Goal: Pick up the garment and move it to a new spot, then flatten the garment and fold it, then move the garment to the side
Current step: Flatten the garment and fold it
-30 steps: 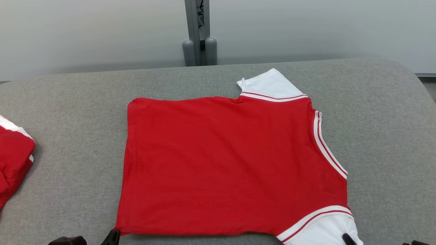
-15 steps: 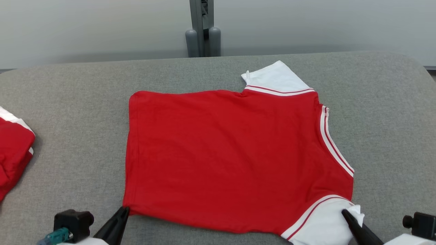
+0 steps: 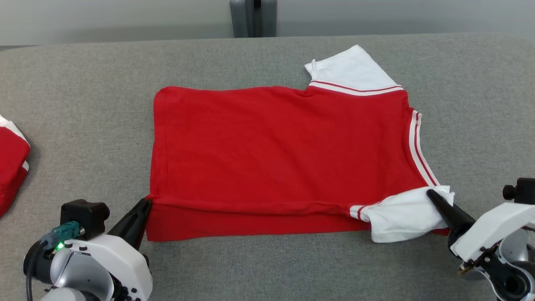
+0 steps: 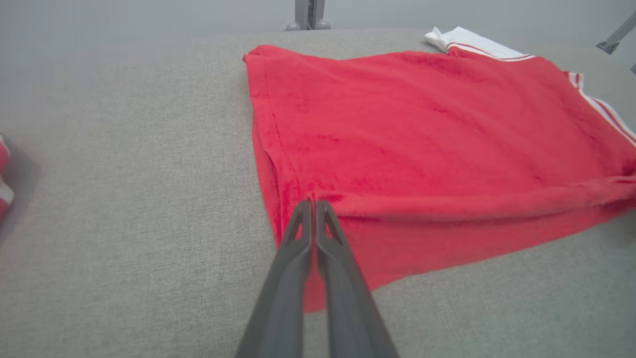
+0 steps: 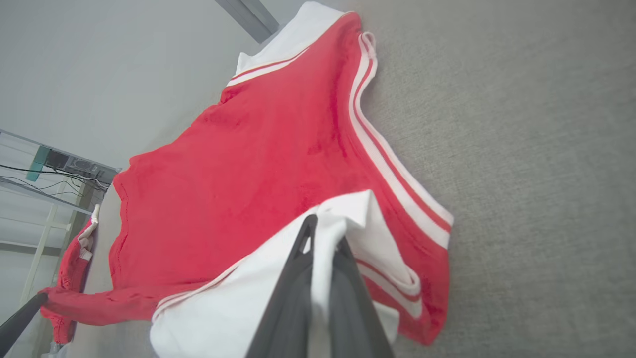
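A red garment (image 3: 284, 142) with white sleeves and striped trim lies spread on the grey table (image 3: 83, 104). Its near edge is lifted and curled toward the far side. My left gripper (image 3: 146, 202) is shut on the near left hem corner, which the left wrist view shows pinched at the gripper's (image 4: 313, 203) tips. My right gripper (image 3: 430, 193) is shut on the near white sleeve (image 3: 401, 213), held raised over the red body. In the right wrist view the white cloth (image 5: 328, 233) sits squeezed between the dark fingers (image 5: 293, 278). The far white sleeve (image 3: 355, 69) rests flat.
Another red and white garment (image 3: 10, 167) lies bunched at the table's left edge. A grey post (image 3: 253, 16) stands behind the table's far edge. Bare grey table lies to the right of the garment (image 3: 480, 104) and along the near edge (image 3: 271, 267).
Both grippers have lifted the near edge and carried it toward the far side, starting a fold. The head camera has tilted down, so the table sits higher in its picture.
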Robot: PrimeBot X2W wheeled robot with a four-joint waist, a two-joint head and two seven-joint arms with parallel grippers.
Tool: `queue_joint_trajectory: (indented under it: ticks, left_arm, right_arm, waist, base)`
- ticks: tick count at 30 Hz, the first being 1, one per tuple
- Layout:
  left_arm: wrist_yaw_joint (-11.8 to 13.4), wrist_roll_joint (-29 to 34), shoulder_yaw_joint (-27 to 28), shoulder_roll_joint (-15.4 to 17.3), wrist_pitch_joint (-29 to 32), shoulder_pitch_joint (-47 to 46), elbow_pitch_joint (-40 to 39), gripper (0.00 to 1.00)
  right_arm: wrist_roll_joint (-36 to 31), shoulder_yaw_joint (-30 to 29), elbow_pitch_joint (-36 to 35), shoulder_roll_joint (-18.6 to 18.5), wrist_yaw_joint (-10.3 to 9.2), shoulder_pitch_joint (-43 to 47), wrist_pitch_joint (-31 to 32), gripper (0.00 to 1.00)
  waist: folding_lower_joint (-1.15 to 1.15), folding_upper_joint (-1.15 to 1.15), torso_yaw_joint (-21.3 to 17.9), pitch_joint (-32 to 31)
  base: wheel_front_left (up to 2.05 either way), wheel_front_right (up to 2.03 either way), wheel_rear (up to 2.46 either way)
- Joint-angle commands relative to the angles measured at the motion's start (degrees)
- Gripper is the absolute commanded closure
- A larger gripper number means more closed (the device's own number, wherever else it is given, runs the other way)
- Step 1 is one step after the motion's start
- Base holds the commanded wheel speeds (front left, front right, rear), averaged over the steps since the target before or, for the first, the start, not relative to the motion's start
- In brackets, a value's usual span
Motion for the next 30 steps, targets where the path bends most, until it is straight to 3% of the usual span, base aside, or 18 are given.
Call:
queue_joint_trajectory:
  ticks: [1, 12, 13, 14, 15, 16, 24, 30]
  left_arm:
    - [-0.6, -0.3, 0.1, -0.4, -0.4, -1.5, 0.9, 1.00]
    - [-5.4, -2.3, -1.5, -4.4, -1.5, -6.5, 8.2, 1.00]
    - [-5.6, -2.5, -1.6, -4.7, -1.7, -6.7, 8.7, 0.76]
    - [-5.9, -2.8, -1.6, -5.1, -2.0, -6.9, 9.0, 0.51]
    - [-6.2, -2.8, -1.6, -5.3, -2.2, -7.0, 9.4, 0.07]
    - [-6.2, -2.8, -1.5, -5.4, -2.6, -7.3, 9.8, 0.00]
    - [-3.7, -1.3, 0.7, -7.2, -9.1, -6.0, 11.0, 0.00]
    - [0.6, 0.8, 3.6, -8.3, -15.4, -4.0, 9.3, 0.00]
  right_arm:
    - [-0.3, -0.4, 1.2, -0.2, 0.04, -1.7, 0.9, 1.00]
    - [-0.4, -3.0, 9.6, -0.3, 0.04, -10.5, 3.2, 0.97]
    - [0.4, -3.2, 9.9, -0.3, 0.04, -11.0, 2.7, 0.61]
    - [1.5, -3.5, 10.6, -0.3, 0.04, -11.4, 2.4, 0.00]
    - [3.0, -4.0, 11.3, -0.3, 0.04, -11.7, 1.9, 0.00]
    - [4.1, -4.3, 11.7, -0.3, 0.04, -11.9, 1.5, 0.00]
    - [13.6, -6.6, 13.1, -0.3, 0.04, -10.9, -5.9, 0.00]
    - [10.7, -5.6, 5.2, -0.3, 0.07, -7.2, -19.9, 0.00]
  waist:
    - [0.00, 0.00, 0.4, 1.2]
    - [0.00, 0.00, 1.5, 3.7]
    - [0.00, 0.00, 1.6, 3.8]
    - [0.00, 0.00, 1.6, 3.8]
    - [0.00, 0.00, 1.7, 3.9]
    - [0.00, 0.00, 1.7, 3.9]
    - [0.00, 0.00, 2.1, 2.5]
    - [0.00, 0.00, 1.9, 0.6]
  base:
    - [0.00, 0.00, 0.00]
    - [0.00, 0.00, 0.00]
    - [0.00, 0.00, 0.00]
    - [0.00, 0.00, 0.00]
    - [0.00, 0.00, 0.00]
    - [0.00, 0.00, 0.00]
    - [0.00, 0.00, 0.00]
    - [0.00, 0.00, 0.00]
